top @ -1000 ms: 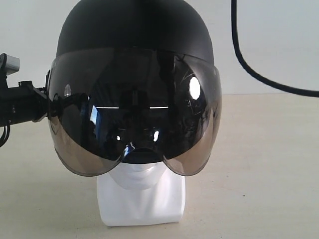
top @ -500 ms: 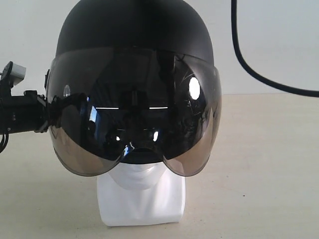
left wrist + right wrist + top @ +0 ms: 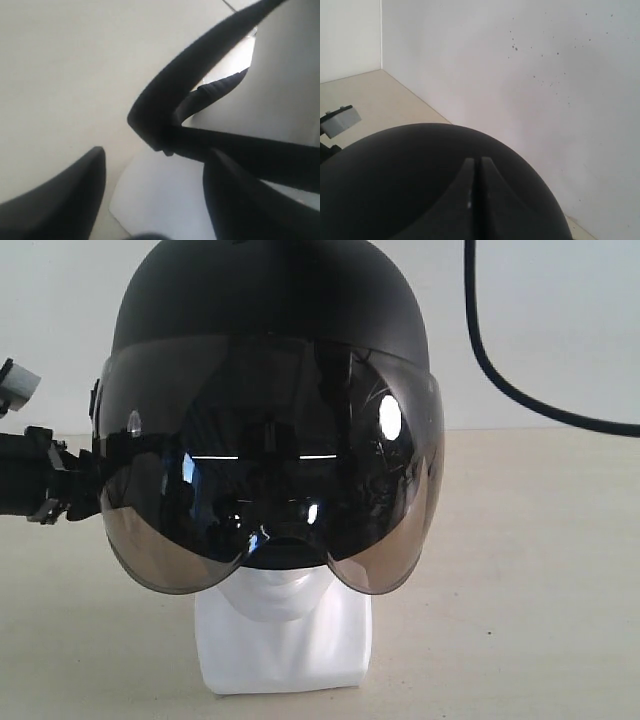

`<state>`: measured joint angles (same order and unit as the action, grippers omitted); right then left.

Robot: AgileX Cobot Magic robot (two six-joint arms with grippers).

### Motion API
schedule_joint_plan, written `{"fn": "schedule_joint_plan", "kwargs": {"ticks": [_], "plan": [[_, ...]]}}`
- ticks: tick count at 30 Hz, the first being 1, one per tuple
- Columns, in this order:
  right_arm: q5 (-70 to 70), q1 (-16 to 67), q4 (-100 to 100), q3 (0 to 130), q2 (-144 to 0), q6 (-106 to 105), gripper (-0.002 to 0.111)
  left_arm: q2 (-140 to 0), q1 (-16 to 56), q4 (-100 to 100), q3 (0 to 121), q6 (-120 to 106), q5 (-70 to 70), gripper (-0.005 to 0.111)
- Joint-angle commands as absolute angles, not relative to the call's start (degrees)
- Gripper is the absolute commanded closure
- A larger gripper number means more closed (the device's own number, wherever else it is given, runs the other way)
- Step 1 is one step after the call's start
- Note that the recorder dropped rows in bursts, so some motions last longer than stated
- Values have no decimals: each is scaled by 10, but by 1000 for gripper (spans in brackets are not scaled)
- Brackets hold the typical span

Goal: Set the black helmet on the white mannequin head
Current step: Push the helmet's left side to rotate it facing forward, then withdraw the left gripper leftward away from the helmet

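The black helmet (image 3: 270,300) sits on the white mannequin head (image 3: 275,592). Its smoky visor (image 3: 270,460) covers the face, so only the chin and the blocky base (image 3: 282,645) show. My left gripper (image 3: 72,485) is at the helmet's left side, level with the visor's edge. In the left wrist view this gripper (image 3: 156,151) is open, with nothing between its fingers; a black chin strap (image 3: 200,65) and the white base (image 3: 160,200) lie beyond them. My right gripper (image 3: 476,162) is shut and empty, right over the helmet's crown (image 3: 395,175). It is out of the exterior view.
A black cable (image 3: 480,350) hangs down and curves off to the right behind the helmet. The head stands on a beige table (image 3: 530,570) in front of a white wall (image 3: 560,310). A grey part of the left arm (image 3: 342,120) shows beside the helmet.
My left gripper is still at the helmet's left side. The helmet and head have not moved.
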<state>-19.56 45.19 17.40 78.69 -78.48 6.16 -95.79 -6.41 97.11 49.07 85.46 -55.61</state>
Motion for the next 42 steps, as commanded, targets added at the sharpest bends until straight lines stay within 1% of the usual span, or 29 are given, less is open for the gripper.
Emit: {"fn": "schedule_joint_plan", "kwargs": {"ticks": [1,4,7,9,11,12,15,17,20,26,30,37,42], "plan": [[-197,452,172,789,-778,60,109,-908,-83,999,490,904,-555,50],[-197,452,172,789,-778,59,109,-868,-91,999,486,919,-591,51],[-200,452,172,789,-778,59,109,-829,-94,999,479,925,-598,51],[-200,452,172,789,-778,59,109,-798,-116,999,473,926,-594,53],[-200,452,172,789,-778,59,109,-763,-150,999,473,948,-583,61],[-202,452,172,789,-778,59,109,-744,-177,999,473,970,-569,69],[-205,452,172,789,-778,59,109,-709,-218,999,473,989,-544,87],[-205,452,172,789,-778,59,109,-687,-241,999,476,1006,-522,101],[-206,452,172,789,-778,59,109,-666,-257,987,495,1018,-530,102],[-195,452,172,789,-773,59,109,-663,-257,905,584,995,-678,102],[-182,452,182,789,-747,59,109,-669,-250,893,638,1035,-700,102],[-202,452,183,789,-704,60,109,-674,-204,863,692,1058,-700,102],[-260,452,186,788,-669,60,109,-681,-155,867,718,1058,-700,102]]}}
